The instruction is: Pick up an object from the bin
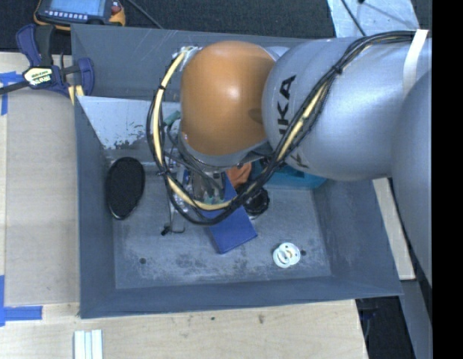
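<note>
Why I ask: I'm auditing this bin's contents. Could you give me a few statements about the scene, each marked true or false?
1. A black oval object lies at the left of the bin. True.
2. The arm reaches in from the left. False: it comes from the right.
3. A small white round thing lies right of the blue flat piece. True.
4. The blue flat piece touches the black oval object. False: they lie apart.

Black capital letters "KA" stand on the rounded casing of the silver-grey robot arm (343,111), with any letters before them out of sight. The lit screen of a black-and-orange handheld controller (74,7), lying beyond the grey metal bin (96,223), carries lines too small to read.
</note>
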Tool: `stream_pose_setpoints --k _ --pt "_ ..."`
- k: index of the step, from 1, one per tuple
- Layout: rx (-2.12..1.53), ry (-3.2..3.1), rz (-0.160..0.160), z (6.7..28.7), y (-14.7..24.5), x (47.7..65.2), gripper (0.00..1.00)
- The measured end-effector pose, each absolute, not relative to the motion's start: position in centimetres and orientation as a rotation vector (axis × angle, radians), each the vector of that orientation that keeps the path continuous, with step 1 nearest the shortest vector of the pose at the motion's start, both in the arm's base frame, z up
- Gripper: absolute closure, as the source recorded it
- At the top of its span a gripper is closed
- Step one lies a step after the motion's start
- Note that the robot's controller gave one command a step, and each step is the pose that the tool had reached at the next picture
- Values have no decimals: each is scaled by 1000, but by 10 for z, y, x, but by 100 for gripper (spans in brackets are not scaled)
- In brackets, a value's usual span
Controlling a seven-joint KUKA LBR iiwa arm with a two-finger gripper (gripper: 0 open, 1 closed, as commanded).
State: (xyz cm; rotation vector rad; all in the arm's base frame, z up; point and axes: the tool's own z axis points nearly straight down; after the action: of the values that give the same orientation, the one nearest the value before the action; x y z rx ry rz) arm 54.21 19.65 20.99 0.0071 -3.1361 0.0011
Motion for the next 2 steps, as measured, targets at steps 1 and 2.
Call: stream_pose_setpoints --k 1,2 --pt "0 -3144 -2 215 195 544 0" --pt "23 -3151 -5 147 220 579 0"
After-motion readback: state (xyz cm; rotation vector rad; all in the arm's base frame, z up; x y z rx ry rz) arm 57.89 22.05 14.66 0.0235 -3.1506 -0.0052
